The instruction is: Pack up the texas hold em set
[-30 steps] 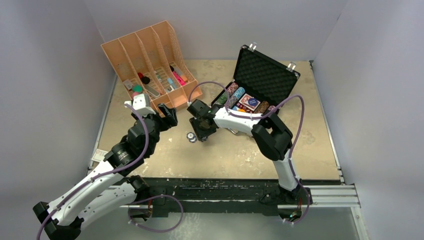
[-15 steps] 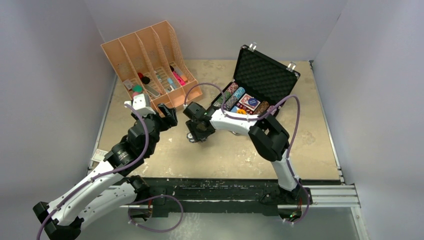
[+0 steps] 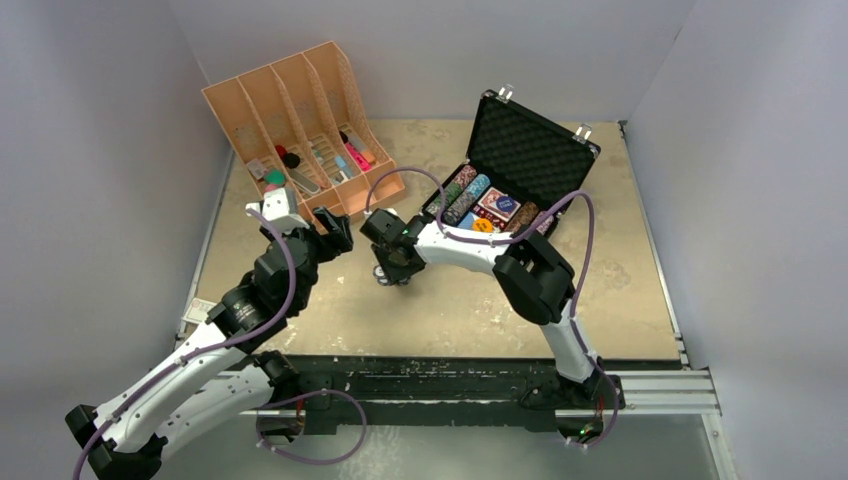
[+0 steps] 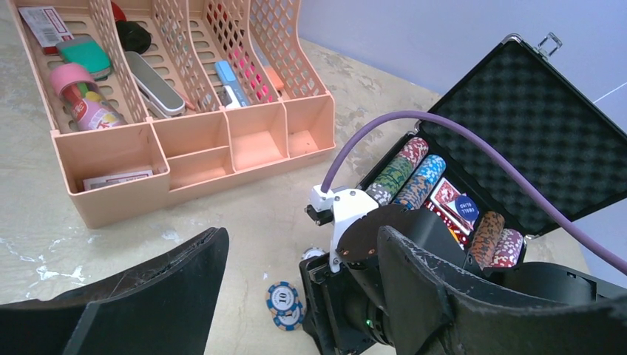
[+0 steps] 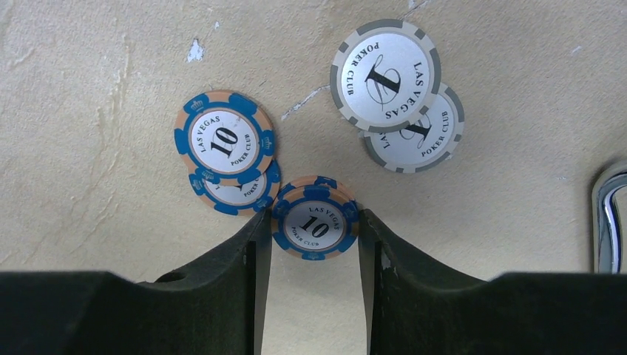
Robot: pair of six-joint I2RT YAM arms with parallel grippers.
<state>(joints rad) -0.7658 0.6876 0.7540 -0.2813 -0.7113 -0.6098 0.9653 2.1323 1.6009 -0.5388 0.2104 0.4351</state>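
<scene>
**Top view.** The case (image 3: 528,150) stands open at the far right of the table (image 3: 450,310). Its lid is raised, and chip rows (image 3: 462,192) and a deck (image 3: 497,203) lie in its tray. The organiser (image 3: 300,120) sits at the far left. The left gripper (image 3: 337,230) hangs just beside the organiser's near corner, above the table. The right gripper (image 3: 392,265) is down at the table surface, between the organiser and the case. The arm hides most of what lies under it.

**Left wrist view.** The left gripper's fingers (image 4: 163,288) are spread wide with nothing between them. Past them the right arm's wrist is close in front. Loose blue chips lie on the table just left of that wrist. The open case is behind it to the right, and the organiser is at upper left.

**Right wrist view.** The right gripper's fingers (image 5: 255,244) stand on either side of a 10 chip (image 5: 315,227) that lies on another chip. Both fingers touch its rim, pinching it. A blue pair (image 5: 224,140) of overlapping 10 chips lies just to the left, the lower one almost touching the pinched chip. A grey pair (image 5: 385,75) of overlapping 1 chips lies at upper right, apart from the blue ones. A silver handle (image 5: 608,214) shows at the right edge.
</scene>
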